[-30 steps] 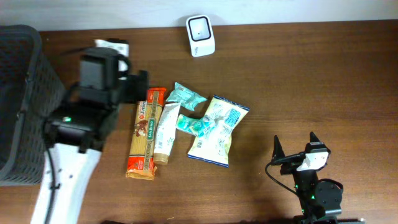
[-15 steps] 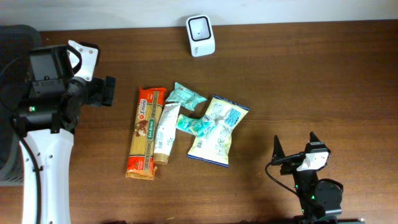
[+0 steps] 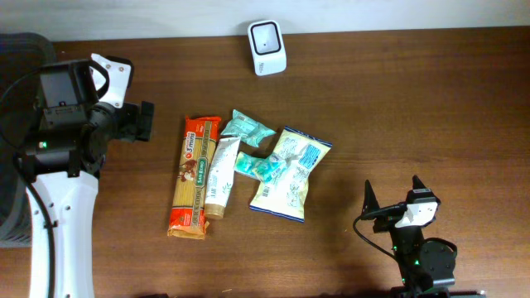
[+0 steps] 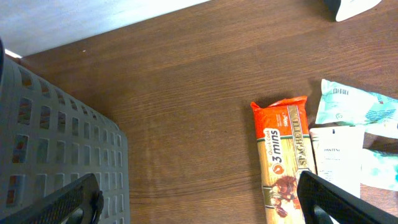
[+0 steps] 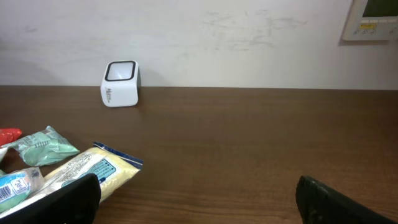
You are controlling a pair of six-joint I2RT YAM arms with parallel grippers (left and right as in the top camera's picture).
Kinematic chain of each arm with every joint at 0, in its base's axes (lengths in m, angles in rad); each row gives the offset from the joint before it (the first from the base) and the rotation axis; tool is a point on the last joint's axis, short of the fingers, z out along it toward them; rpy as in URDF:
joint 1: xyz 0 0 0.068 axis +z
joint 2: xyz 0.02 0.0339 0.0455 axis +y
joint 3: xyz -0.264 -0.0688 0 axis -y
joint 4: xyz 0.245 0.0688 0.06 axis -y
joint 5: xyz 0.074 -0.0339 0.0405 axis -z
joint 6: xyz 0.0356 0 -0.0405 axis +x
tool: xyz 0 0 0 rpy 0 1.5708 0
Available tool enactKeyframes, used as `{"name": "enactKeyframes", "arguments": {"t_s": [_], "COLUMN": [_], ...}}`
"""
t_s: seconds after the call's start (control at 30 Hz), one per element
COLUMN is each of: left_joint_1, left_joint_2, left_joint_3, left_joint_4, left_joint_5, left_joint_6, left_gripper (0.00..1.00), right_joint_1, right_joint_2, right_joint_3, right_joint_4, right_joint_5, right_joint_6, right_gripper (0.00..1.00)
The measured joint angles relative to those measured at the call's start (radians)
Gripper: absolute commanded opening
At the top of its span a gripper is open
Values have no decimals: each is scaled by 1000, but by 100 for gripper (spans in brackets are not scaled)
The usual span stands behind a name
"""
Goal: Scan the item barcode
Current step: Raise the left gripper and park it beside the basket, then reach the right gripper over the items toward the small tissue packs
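My left gripper [image 3: 146,122] is spread wide and grasps nothing. It hangs over bare table [image 3: 431,99], with the grey basket [image 4: 56,143] at nine o'clock. In the overhead view, the orange spaghetti pack [image 3: 190,175] lies near it at four o'clock, touching neither finger. The white tube [image 3: 219,175] rests against the pack's far side. Beyond it are two mint-green sachets [image 3: 248,127] and the snack bag [image 3: 291,172]. My right gripper [image 3: 392,192] is also released and empty. The snack bag is at ten o'clock from it, apart from it. The white scanner [image 3: 267,36] stands well apart at the table's far edge, at eleven o'clock.
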Motion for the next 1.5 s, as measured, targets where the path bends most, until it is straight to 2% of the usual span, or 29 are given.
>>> {"name": "enactKeyframes", "arguments": {"t_s": [0.57, 0.73, 0.83, 0.9, 1.0, 1.13, 1.2, 1.27, 1.33, 1.4, 1.5], "left_joint_1": [0, 0, 0, 0, 0, 0, 0, 0, 0, 0, 0], "left_joint_2": [0, 0, 0, 0, 0, 0, 0, 0, 0, 0, 0], "left_joint_3": [0, 0, 0, 0, 0, 0, 0, 0, 0, 0, 0], "left_joint_4": [0, 0, 0, 0, -1, -2, -3, -2, -2, -1, -1], "left_joint_5": [0, 0, 0, 0, 0, 7, 7, 7, 7, 7, 7], "left_joint_6": [0, 0, 0, 0, 0, 0, 0, 0, 0, 0, 0], "left_gripper": [99, 99, 99, 99, 99, 99, 99, 99, 99, 99, 99], "right_joint_1": [0, 0, 0, 0, 0, 0, 0, 0, 0, 0, 1], "right_joint_2": [0, 0, 39, 127, 354, 706, 883, 1044, 1203, 1286, 1447], "right_joint_3": [0, 5, 83, 204, 432, 726, 902, 1047, 1130, 1136, 1138], "right_joint_4": [0, 3, -73, -147, -307, -508, -688, -785, -778, -746, -731], "right_joint_5": [-1, -146, -227, -270, -322, -391, -409, -427, -527, -591, -703], "right_joint_6": [3, 34, 74, 83, 93, 101, 102, 103, 105, 105, 109], "right_gripper": [99, 99, 99, 99, 99, 99, 99, 99, 99, 99, 89]}}
